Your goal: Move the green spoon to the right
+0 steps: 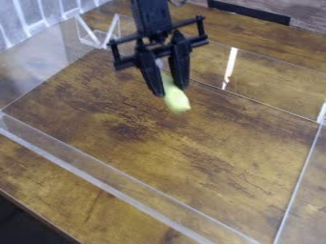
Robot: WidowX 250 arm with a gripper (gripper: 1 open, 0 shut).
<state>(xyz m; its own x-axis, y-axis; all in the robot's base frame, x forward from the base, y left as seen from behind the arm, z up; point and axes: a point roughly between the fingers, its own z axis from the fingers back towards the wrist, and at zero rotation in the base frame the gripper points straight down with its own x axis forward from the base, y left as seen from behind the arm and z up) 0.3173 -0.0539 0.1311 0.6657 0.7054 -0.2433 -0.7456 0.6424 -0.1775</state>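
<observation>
From where I'm standing, the biggest thing is the brown wooden surface [192, 167], dark-streaked and worn-looking, and it is my landmark for everything else. Clear panels [95, 179] run around its edges. Over its far part the black robot arm [152, 17] reaches down, and its upper portion is cut off by the top of the view.

At the bottom of the arm is the black end effector [167, 84], its two fingers pointing down toward the surface. It is grasping the green spoon, whose near end pokes out below the fingertips.

The green spoon [177, 99] is over the far half of the surface. What I can see of it is pale yellow-green, rounded and thick, smooth-looking, with a brighter patch along it. It slants a little, the lower end nearer to me.

The rest of the spoon is hidden behind the fingers, and I can't make out any metal bowl. The fingertips are blurry where they meet it. I can't tell whether the spoon touches the surface or hangs above it.
</observation>
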